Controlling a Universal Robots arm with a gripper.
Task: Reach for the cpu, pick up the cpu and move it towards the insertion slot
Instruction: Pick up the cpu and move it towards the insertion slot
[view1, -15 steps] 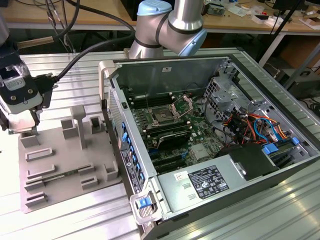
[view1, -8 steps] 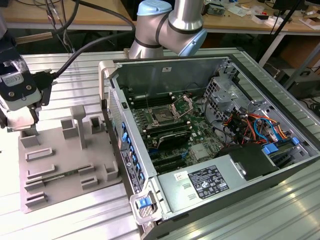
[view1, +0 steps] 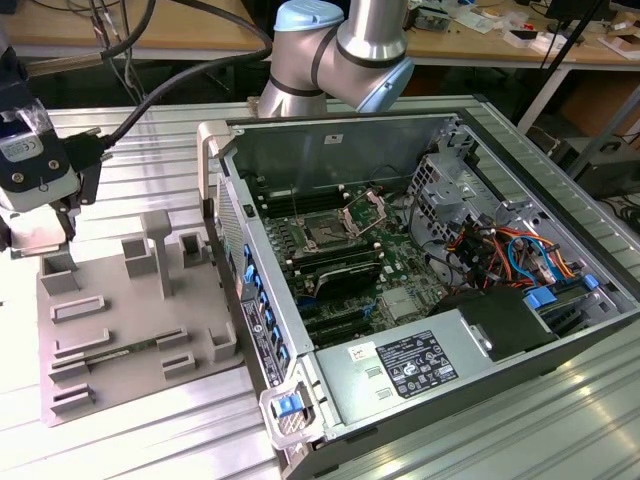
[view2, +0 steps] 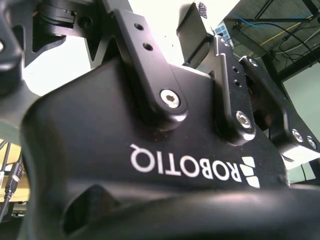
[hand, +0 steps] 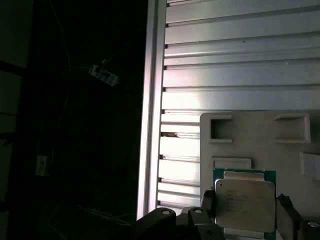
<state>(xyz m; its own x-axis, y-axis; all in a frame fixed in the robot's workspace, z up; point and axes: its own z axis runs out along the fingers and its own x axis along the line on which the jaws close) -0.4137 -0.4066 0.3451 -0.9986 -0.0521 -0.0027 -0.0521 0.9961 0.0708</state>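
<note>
Between the fingers (hand: 208, 200) of the gripper (hand: 246, 210), in the first wrist view, the cpu (hand: 245, 206) lies flat with its pale metal top facing the camera and a thin green edge showing around it. The gripper is closed against two opposite edges of the chip. Gripping by the edges probably keeps the lid and the contact side untouched and holds the chip level. Behind the chip is the grey tray (hand: 260, 131) with its small pockets, resting on the slatted metal table (hand: 240, 60). The chip is raised well clear of the tray. In the exterior view the gripper is over the tray's far corner, at about 9 o'clock from the open computer case (view1: 330, 150). The insertion slot (view1: 325, 237) lies well apart from the gripper, roughly at its 3 o'clock, and its metal frame appears swung up to leave the socket open.
</note>
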